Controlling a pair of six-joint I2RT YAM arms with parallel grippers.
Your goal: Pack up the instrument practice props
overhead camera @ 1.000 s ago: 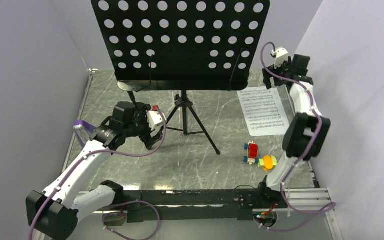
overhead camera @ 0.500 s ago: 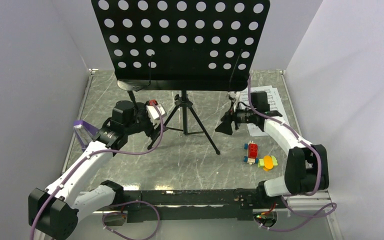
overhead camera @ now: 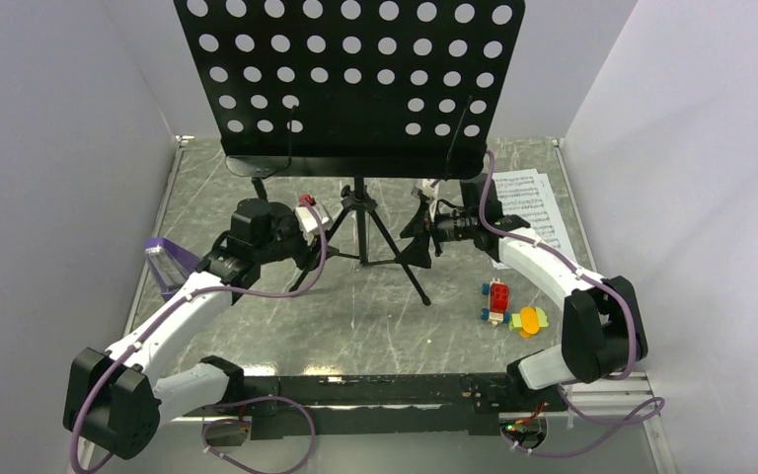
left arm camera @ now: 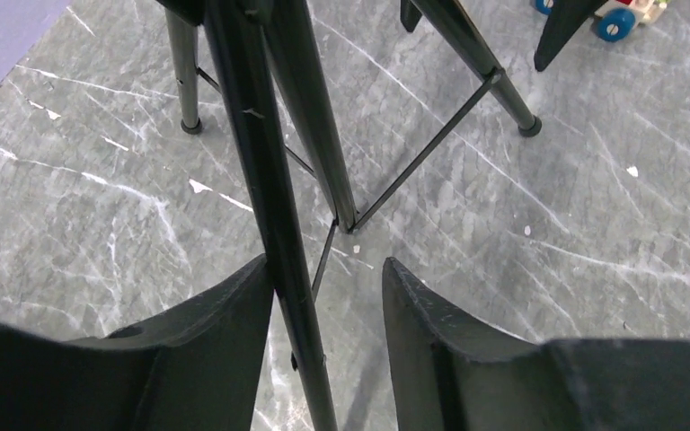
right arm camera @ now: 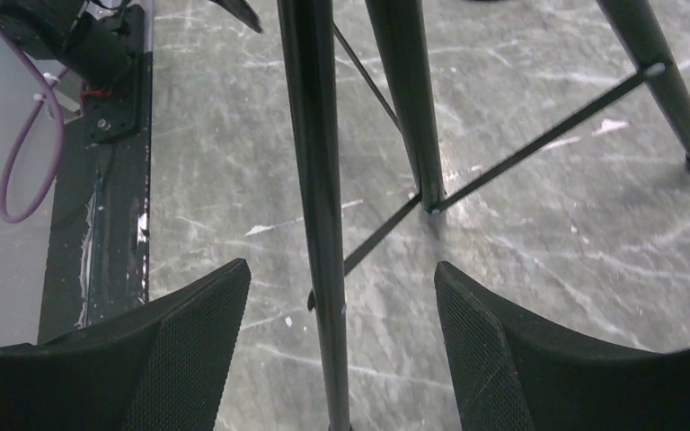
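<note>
Two legs of the music stand (overhead camera: pixel 355 79) sit between parted jaws: left claw (left arm camera: pixel 326 266) at nine o'clock, right claw (right arm camera: pixel 341 267) at three.

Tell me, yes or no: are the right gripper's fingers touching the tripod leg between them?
No: the right wrist view shows tabletop on both sides of the tripod leg, between it and the fingers of the right gripper.
</note>
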